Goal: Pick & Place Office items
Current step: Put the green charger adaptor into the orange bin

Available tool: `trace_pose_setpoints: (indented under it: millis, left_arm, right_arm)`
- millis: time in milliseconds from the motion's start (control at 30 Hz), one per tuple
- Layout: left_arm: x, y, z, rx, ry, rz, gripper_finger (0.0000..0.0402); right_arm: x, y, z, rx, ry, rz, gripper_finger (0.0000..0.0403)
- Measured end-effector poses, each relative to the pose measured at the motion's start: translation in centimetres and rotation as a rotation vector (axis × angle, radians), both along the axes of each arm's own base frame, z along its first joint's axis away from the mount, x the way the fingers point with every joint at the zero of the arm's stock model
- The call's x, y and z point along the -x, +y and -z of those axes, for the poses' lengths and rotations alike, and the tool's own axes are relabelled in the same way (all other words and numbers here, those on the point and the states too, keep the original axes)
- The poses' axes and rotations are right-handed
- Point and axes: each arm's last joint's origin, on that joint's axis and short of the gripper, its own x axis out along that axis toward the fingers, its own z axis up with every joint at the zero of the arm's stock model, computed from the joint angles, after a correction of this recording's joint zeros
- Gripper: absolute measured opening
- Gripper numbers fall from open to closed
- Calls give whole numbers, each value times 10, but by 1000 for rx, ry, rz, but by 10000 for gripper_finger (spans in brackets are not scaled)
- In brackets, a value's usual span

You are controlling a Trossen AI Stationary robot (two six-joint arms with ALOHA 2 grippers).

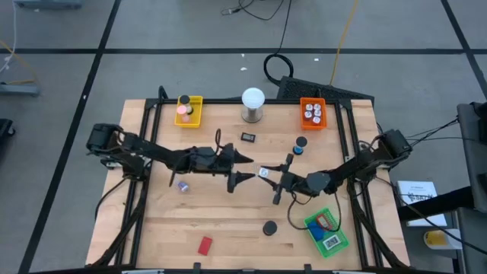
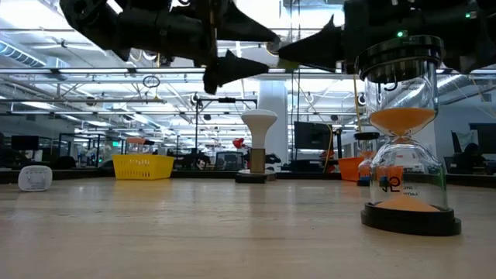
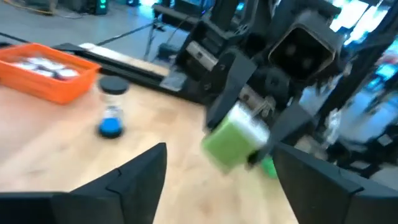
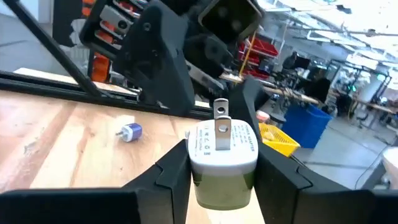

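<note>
A wooden counter [image 1: 228, 221] stood on a grey floor. From above, both arms met near its middle. The left claw [image 1: 242, 168] had its two fingers spread apart, pointing toward the right claw [image 1: 275, 176], which pinched a small white-and-green plug adapter [image 1: 264, 173] raised off the wood. A yellow tray [image 1: 189, 111] and an orange tray [image 1: 313, 113] sat at the far edge, with a white ball on a metal base [image 1: 253, 103] between them. A green tray [image 1: 327, 231] lay near the right front. A red block [image 1: 205, 245], a black round piece [image 1: 269, 227] and a blue sand timer [image 1: 300, 145] lay well apart.

From counter height, an orange sand timer [image 2: 404, 132] stood close by, both arms hanging dark above.

The left wrist camera showed the adapter [image 3: 239, 138] held in the opposite claw, beyond its own parted fingers [image 3: 134, 171].

The right wrist camera showed the adapter [image 4: 222, 158], metal prongs up, squeezed between both fingers [image 4: 171, 165]. A small bluish plug adapter lay on the wood beyond.
</note>
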Motion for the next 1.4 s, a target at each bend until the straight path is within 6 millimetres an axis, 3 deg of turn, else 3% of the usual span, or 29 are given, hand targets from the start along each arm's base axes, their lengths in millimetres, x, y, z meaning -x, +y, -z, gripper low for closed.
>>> trace_pose_setpoints:
  millis: [167, 400, 667, 1000, 1400]
  left_arm:
    - [18, -2, -7, -111, 18, -64, 296]
    - [42, -9, 14, -149, -48, -55, 222]
    - [57, -14, 28, -173, -57, -81, 156]
    - [58, -18, 30, -208, -46, -85, 136]
    - [59, -15, 34, -232, 3, -144, 136]
  right_arm:
    - [24, -18, 10, -149, 36, 45, 126]
    - [35, -43, 53, -365, 263, 210, 126]
    - [34, -45, 75, -424, 315, 258, 126]
    - [32, -44, 92, -448, 338, 271, 129]
    - [38, -45, 89, -474, 391, 283, 230]
